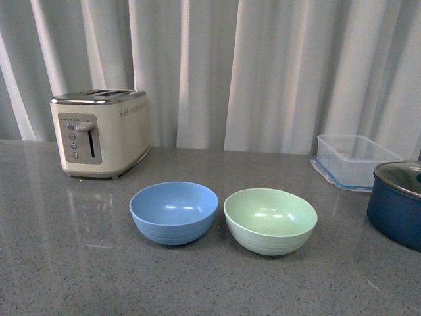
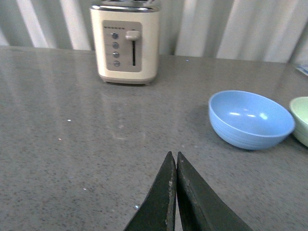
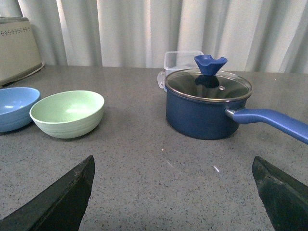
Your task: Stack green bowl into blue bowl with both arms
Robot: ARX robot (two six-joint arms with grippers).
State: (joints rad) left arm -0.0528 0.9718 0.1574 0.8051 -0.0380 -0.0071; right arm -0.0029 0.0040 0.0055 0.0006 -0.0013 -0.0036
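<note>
**Front view.** The blue bowl (image 1: 173, 212) stands upright just left of centre in the lower half of the frame. The green bowl (image 1: 270, 220) stands upright just right of centre. Their rims are close together, with a narrow strip of grey speckled tabletop (image 1: 79, 263) showing between them. Both bowls are empty and neither is stacked in the other. A cream toaster (image 1: 100, 131) occupies the left of the frame, behind the blue bowl. A clear plastic container (image 1: 355, 160) sits at the right, before a pale pleated curtain (image 1: 263, 66). A navy pot (image 1: 398, 204) with a glass lid is cut off by the right edge. Neither arm appears in this view.

**Left wrist view.** The left fingers (image 2: 161, 202) are pressed together along their length, with no gap at the tips and nothing between them. They are over bare tabletop, well apart from the blue bowl (image 2: 250, 119). A sliver of the green bowl (image 2: 301, 119) shows beyond the blue one, and the toaster (image 2: 126, 44) stands farther back.

**Right wrist view.** The right fingers (image 3: 67, 197) are spread wide and hold nothing, with open tabletop between the two tips. The green bowl (image 3: 68, 113) lies ahead on one side, partly overlapping the blue bowl (image 3: 15, 108) behind it. The navy pot (image 3: 207, 107), its blue handle pointing away from the bowls, lies ahead on the other side. The clear container (image 3: 182, 59) stands behind the pot.
</note>
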